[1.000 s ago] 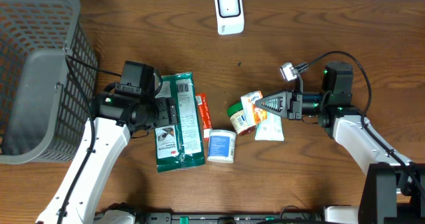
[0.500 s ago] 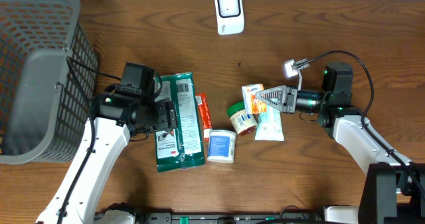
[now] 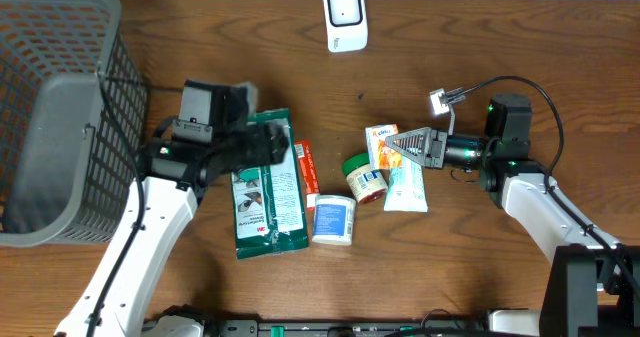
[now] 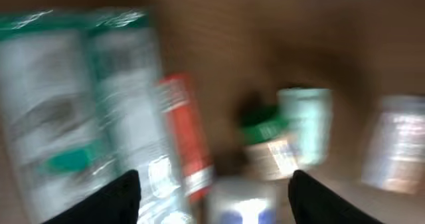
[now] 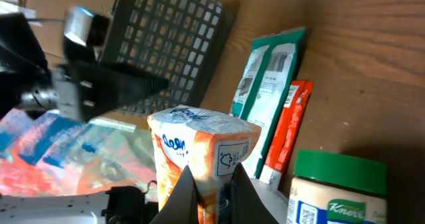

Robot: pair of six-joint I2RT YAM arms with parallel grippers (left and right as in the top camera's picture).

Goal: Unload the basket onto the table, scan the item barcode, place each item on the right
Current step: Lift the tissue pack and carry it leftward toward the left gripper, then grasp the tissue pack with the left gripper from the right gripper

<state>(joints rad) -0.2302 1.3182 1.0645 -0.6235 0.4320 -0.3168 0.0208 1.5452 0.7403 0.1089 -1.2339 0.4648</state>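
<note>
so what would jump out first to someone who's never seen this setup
The big grey wire basket at the far left edge dominates. Mid-table sits a cluster of groceries, led by a long green packet, with the left claw open over it. The right claw pinches an orange-and-white pouch beside a green-lidded jar.

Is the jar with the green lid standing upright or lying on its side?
Lying on its side: overhead, the jar shows its label, green lid pointing sideways.

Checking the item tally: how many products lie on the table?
5: green package, red packet and white tub at left; green-lidded jar in the middle; pale pouch at right. Others may be hidden.
</note>
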